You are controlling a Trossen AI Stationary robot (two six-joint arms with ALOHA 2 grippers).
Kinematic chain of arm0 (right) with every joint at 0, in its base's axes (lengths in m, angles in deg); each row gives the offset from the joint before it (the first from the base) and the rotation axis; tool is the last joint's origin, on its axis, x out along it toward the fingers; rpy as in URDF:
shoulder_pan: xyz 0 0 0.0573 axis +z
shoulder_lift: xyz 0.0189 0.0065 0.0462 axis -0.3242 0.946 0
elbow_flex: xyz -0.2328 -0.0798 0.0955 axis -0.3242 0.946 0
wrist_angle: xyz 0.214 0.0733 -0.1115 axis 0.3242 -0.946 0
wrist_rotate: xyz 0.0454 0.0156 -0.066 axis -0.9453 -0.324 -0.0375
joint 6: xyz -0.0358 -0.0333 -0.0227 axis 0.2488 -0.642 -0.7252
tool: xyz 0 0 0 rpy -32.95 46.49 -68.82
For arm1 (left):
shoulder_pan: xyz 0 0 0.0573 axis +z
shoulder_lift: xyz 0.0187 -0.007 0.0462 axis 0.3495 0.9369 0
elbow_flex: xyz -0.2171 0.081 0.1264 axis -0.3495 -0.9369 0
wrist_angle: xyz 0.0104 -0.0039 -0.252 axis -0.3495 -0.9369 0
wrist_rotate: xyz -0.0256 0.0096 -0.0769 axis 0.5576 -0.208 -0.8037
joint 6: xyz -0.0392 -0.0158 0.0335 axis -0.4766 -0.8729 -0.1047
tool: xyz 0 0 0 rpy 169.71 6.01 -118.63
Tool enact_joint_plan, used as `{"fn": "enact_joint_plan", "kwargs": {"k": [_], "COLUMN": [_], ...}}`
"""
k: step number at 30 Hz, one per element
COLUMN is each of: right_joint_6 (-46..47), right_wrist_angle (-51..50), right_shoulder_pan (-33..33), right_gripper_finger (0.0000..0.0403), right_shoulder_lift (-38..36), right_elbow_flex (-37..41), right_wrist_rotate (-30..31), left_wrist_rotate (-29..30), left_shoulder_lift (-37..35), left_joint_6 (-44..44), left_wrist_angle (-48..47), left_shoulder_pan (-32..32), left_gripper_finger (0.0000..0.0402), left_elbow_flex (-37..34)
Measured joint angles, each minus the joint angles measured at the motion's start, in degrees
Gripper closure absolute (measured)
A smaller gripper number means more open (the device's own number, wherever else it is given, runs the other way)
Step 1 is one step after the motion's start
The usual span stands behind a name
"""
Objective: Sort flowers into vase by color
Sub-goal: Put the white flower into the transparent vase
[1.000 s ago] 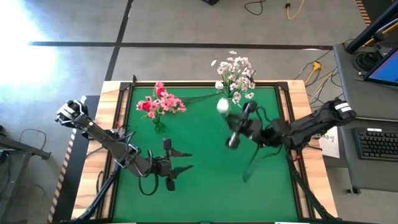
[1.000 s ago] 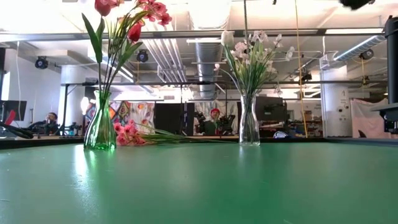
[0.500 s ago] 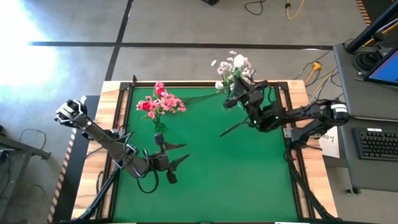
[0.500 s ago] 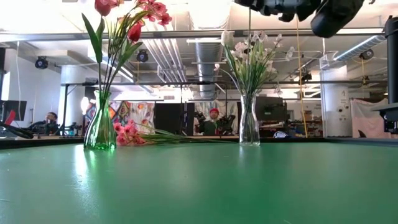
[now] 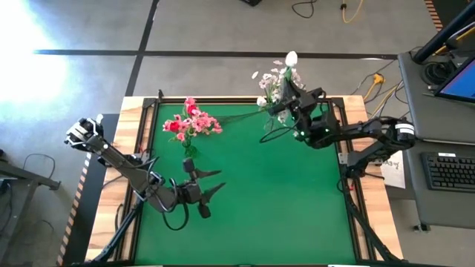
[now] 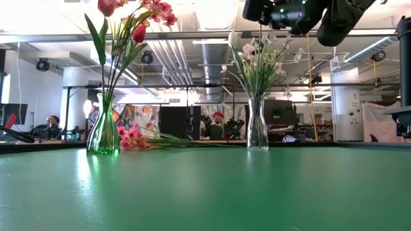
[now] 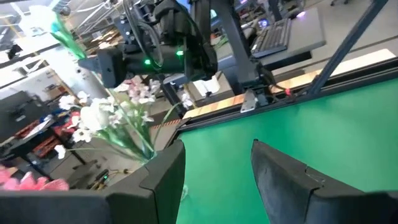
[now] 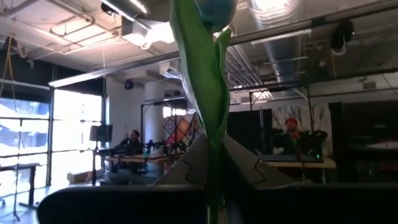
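My right gripper (image 5: 291, 105) is high over the far right of the table, beside the clear vase (image 6: 257, 131) of white sprays, and is shut on a white-bud flower (image 5: 291, 59). Its green stem and leaf (image 8: 208, 93) rise between the fingers in the right wrist view. The green vase (image 6: 103, 133) holds red and pink blooms (image 5: 190, 122). One pink flower (image 6: 131, 138) lies flat on the table by the far edge. My left gripper (image 5: 209, 185) waits open, high over the near left part of the table. My right gripper pinches the white-bud flower's stem (image 8: 211, 146) between its two fingers (image 8: 186, 168), a little below the bud. The flower is lifted clear. Its bud end (image 5: 291, 59) points up and past the far edge, and its lower stem (image 5: 267, 137) trails down toward the table's middle.
The green tabletop (image 5: 260, 208) has a raised wooden border (image 5: 355, 111). Both vases stand near the far edge. A desk with a keyboard (image 5: 449, 170) is off to the right. People sit in the room beyond (image 6: 218, 125).
My right gripper has carried the white-bud flower from the table's middle toward the far edge, ending beside the white vase. The flower has swung round: its bud now points beyond the far edge, and its lower stem has swept toward the left.
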Motion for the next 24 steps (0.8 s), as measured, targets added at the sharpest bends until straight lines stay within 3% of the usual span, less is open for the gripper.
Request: {"fn": "enact_joint_plan", "kwargs": {"k": [4, 24], "right_joint_6": [1.4, 6.0], "right_wrist_angle": [-0.1, -1.3], "right_shoulder_pan": [-1.1, -7.1], "right_gripper_finger": [0.0385, 0.0385], "right_shoulder_lift": [0.0, 3.7], "right_elbow_flex": [0.0, 0.0], "right_wrist_rotate": [-0.6, -5.5], "left_wrist_rotate": [2.4, 2.4], "left_shoulder_lift": [-0.5, -3.7], "left_joint_6": [0.0, 0.0], "left_wrist_angle": [0.0, 0.0], "left_shoulder_pan": [0.0, 0.0], "left_gripper_finger": [0.0232, 0.0232], "left_elbow_flex": [0.0, 0.0]}}
